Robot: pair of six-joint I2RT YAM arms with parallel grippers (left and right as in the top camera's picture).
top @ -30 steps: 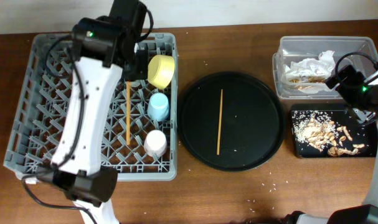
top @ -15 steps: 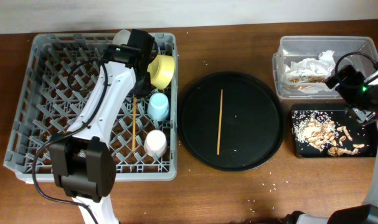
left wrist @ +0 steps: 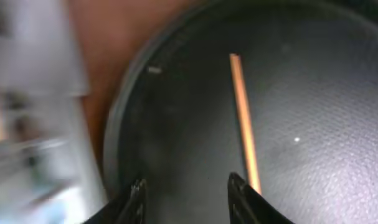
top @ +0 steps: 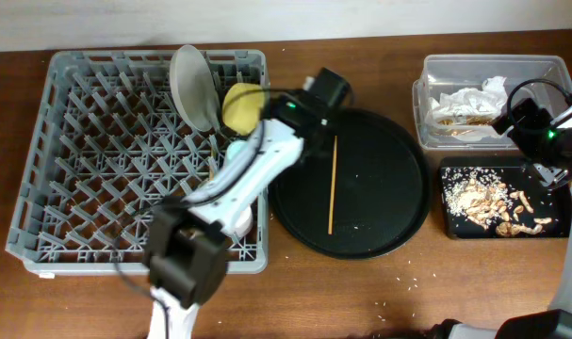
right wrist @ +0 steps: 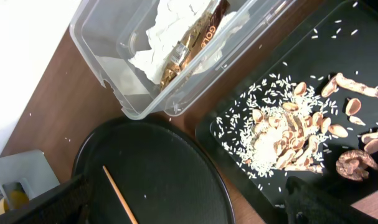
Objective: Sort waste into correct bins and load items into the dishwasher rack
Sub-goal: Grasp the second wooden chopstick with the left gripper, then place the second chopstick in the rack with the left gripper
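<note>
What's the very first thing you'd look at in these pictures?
Probably the white arm, stretched past the big grey dishwasher rack to the round black tray, its open left end effector by a wooden chopstick. Next, the yellow bowl beside the plate at the rack's far edge, and the food scraps on the shallow black tray at far right.

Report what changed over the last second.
The left gripper swung right, off the dishwasher rack to above the round black tray. It now hovers open and empty by the chopstick. That chopstick, the right arm, the clear tub and the shallow black tray stayed put.
</note>
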